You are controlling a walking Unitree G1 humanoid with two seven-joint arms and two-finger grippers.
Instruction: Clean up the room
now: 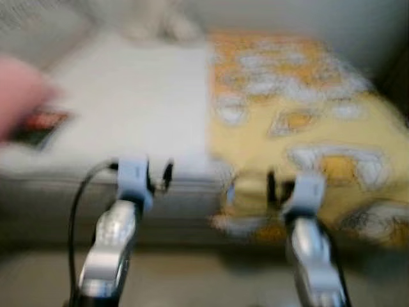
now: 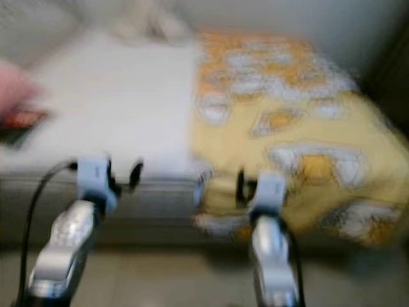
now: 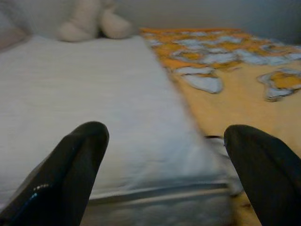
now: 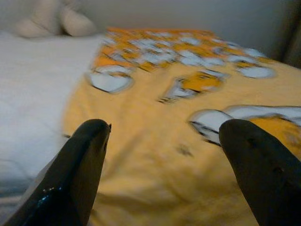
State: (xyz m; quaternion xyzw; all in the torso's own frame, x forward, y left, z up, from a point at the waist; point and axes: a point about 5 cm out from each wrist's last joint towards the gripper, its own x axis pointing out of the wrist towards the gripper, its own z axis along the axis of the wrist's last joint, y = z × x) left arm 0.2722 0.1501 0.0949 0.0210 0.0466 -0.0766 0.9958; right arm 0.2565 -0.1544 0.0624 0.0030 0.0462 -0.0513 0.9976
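Note:
A bed lies before me, with a white sheet [image 1: 137,102] on its left half and a yellow blanket [image 1: 300,121] with orange and white patches on its right half. A cream plush toy [image 3: 91,21] sits at the far end of the sheet. A flat red and black item [image 1: 39,126] lies near the sheet's left edge. My left gripper [image 1: 158,178] is open at the bed's near edge, over the sheet beside the blanket's border. Over the blanket's near edge, my right gripper [image 4: 162,174] is open too. Neither one holds anything.
A pinkish blur [image 1: 19,93] covers the left edge above the red item; it is too blurred to identify. A pale wall [image 1: 332,19] runs behind the bed. Bare floor [image 1: 204,281] lies between me and the bed's front. The head views are motion-blurred.

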